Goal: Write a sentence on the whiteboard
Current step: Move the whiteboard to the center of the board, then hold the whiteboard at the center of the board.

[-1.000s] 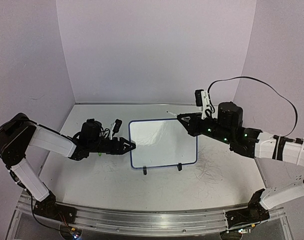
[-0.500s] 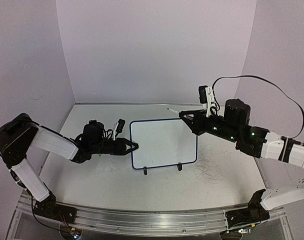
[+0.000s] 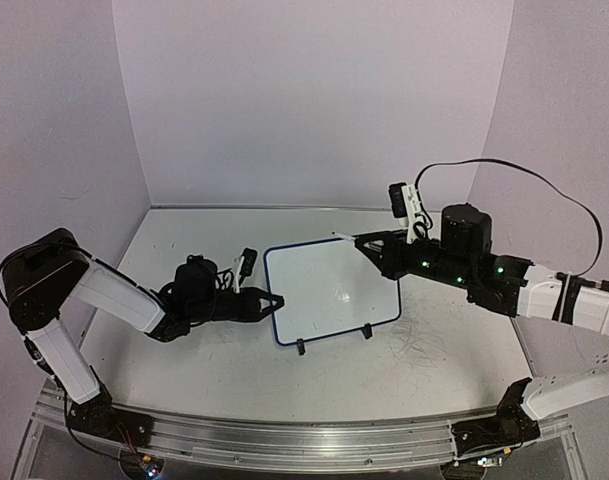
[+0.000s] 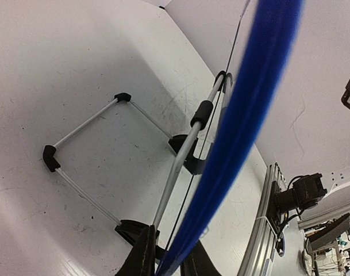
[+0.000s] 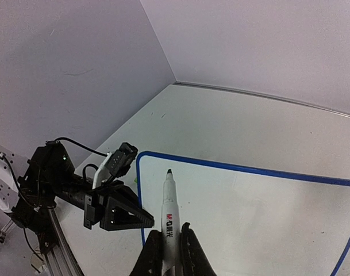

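**Board is held, pen is above it, nothing written yet**

You have the whiteboard (image 3: 329, 290) standing on its two small black feet near the middle of the counter (image 3: 184, 240), a little turned, with its face tilted up toward the arms. The left gripper (image 3: 274, 301) is pinching the blue rim at the left edge of the board. In the left wrist view the rim passes between its two fingers. I judge this grip is there so that the board does not slide or tip when the pen pushes on it.

The right gripper (image 5: 169, 240) is pressed together on a white marker (image 5: 169, 198), with the tip pointing forward. The tip hangs over the far edge of the board, near the upper part where a first line would begin. I cannot tell if it touches the surface. The white face looks bare and no green words of the sentence show, so the writing is not yet begun.
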You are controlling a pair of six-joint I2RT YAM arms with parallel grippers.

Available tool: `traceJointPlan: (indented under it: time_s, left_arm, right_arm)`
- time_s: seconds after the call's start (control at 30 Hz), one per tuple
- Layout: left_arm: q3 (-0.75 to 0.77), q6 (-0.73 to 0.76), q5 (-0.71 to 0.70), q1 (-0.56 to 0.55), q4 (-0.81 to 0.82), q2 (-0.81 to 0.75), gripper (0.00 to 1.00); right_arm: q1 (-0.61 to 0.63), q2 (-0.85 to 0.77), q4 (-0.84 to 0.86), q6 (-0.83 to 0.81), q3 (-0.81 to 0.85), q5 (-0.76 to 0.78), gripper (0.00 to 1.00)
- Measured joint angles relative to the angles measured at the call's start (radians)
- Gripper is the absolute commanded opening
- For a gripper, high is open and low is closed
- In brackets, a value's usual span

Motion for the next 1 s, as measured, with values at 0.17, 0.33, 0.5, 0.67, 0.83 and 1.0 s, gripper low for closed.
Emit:
traceJointPlan:
  time_s: [0.17, 0.33, 0.5, 0.67, 0.83, 1.0]
  left_arm:
    - [-0.019, -0.029, -0.023, 0.002, 0.002, -0.002, 0.60]
    - [-0.034, -0.074, -0.004, 0.036, -0.009, -0.024, 0.80]
    - [-0.034, -0.113, 0.047, 0.108, -0.014, -0.066, 0.86]
    - [-0.034, -0.145, 0.109, 0.170, -0.014, -0.082, 0.86]
    - [-0.033, -0.151, 0.142, 0.206, -0.015, -0.082, 0.84]
    - [-0.012, -0.155, 0.186, 0.204, -0.014, -0.072, 0.69]
  right_arm:
    - [0.000, 0.000, -0.010, -0.018, 0.000, 0.009, 0.00]
    - [0.000, 0.001, -0.015, -0.028, 0.000, 0.015, 0.00]
    - [0.006, 0.005, -0.018, -0.050, 0.000, 0.012, 0.00]
    - [0.028, 0.023, -0.028, -0.065, 0.011, 0.014, 0.00]
    - [0.076, 0.049, -0.038, -0.070, 0.034, 0.041, 0.00]
    - [0.146, 0.116, -0.048, -0.069, 0.079, 0.085, 0.00]
